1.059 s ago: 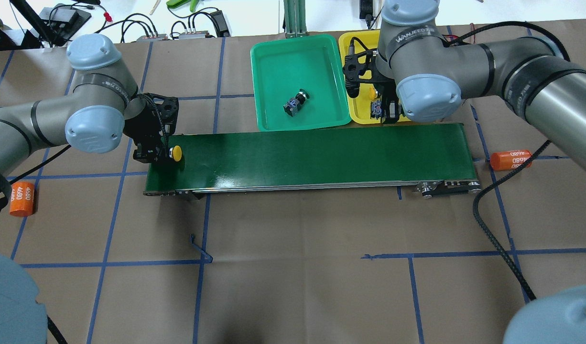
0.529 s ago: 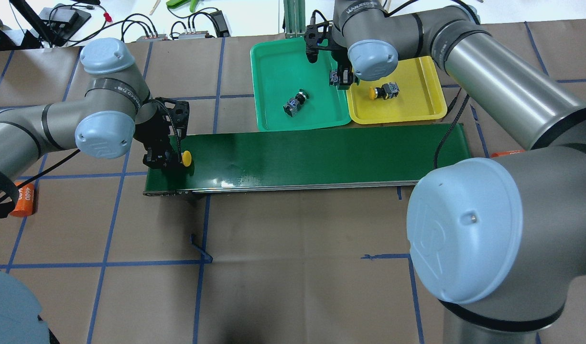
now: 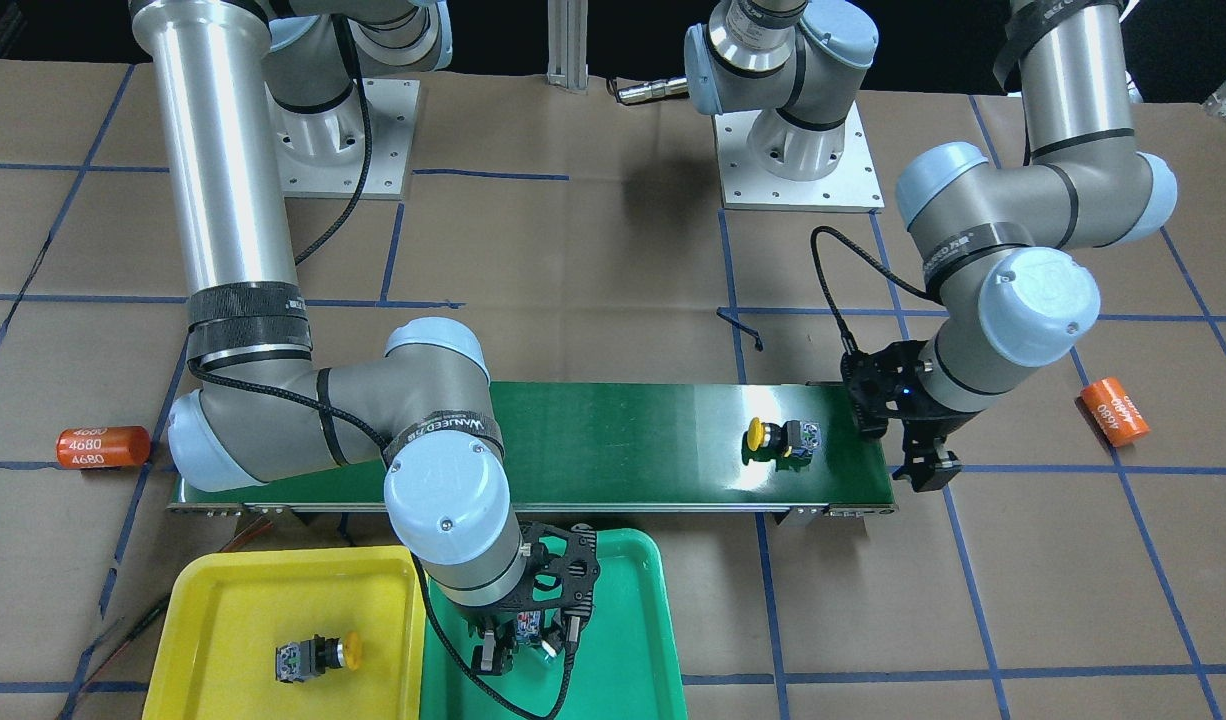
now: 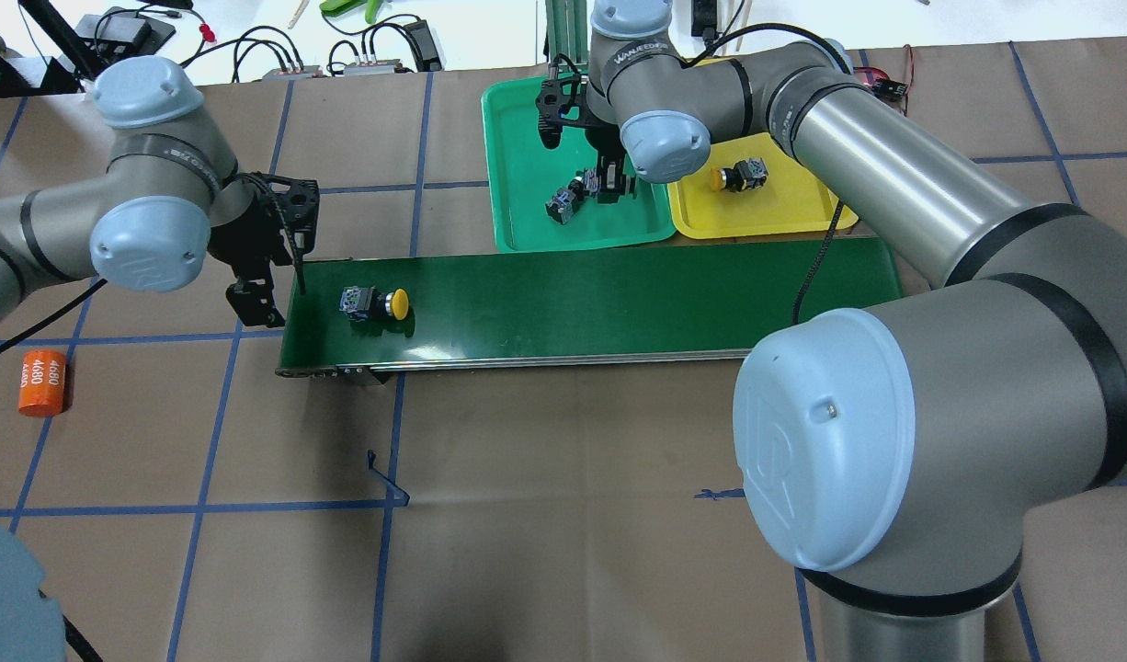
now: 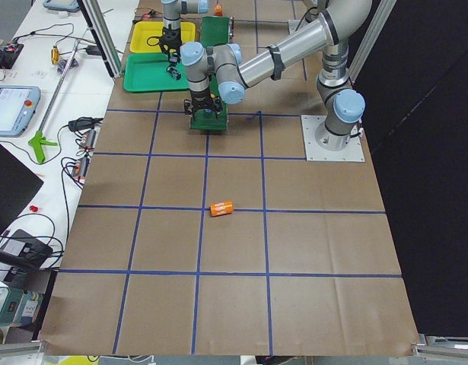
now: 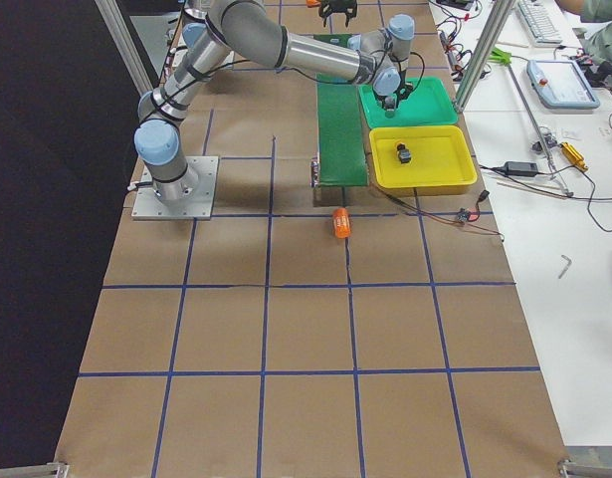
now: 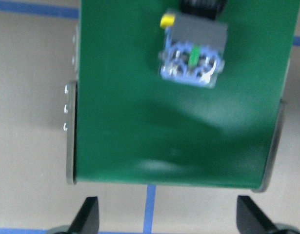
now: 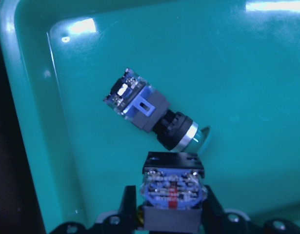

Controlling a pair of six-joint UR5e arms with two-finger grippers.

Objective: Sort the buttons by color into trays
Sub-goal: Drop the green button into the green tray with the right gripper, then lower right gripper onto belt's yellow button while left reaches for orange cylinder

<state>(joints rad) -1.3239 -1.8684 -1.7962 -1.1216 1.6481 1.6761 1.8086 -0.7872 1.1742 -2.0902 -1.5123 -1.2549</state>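
A yellow button (image 4: 377, 303) lies on its side on the left end of the conveyor belt (image 4: 600, 303); it also shows in the front view (image 3: 778, 437) and the left wrist view (image 7: 193, 58). My left gripper (image 4: 253, 302) is open and empty just off the belt's left end. My right gripper (image 4: 609, 179) is shut on a button (image 8: 171, 187), cap hidden, low over the green tray (image 4: 527, 119). A green button (image 4: 563, 198) lies there just beside it, also in the right wrist view (image 8: 150, 117). Another yellow button (image 4: 738, 175) lies in the yellow tray (image 4: 802, 207).
The two trays stand side by side behind the belt. Orange cylinders marked 4680 lie on the brown table, one at the left (image 4: 41, 382), one at the right (image 3: 103, 446). My right arm's large elbow (image 4: 858, 441) blocks the right foreground.
My left gripper let go of the yellow button and drew back left off the belt. My right gripper carried its button from the yellow tray's edge to the green tray, beside the green button.
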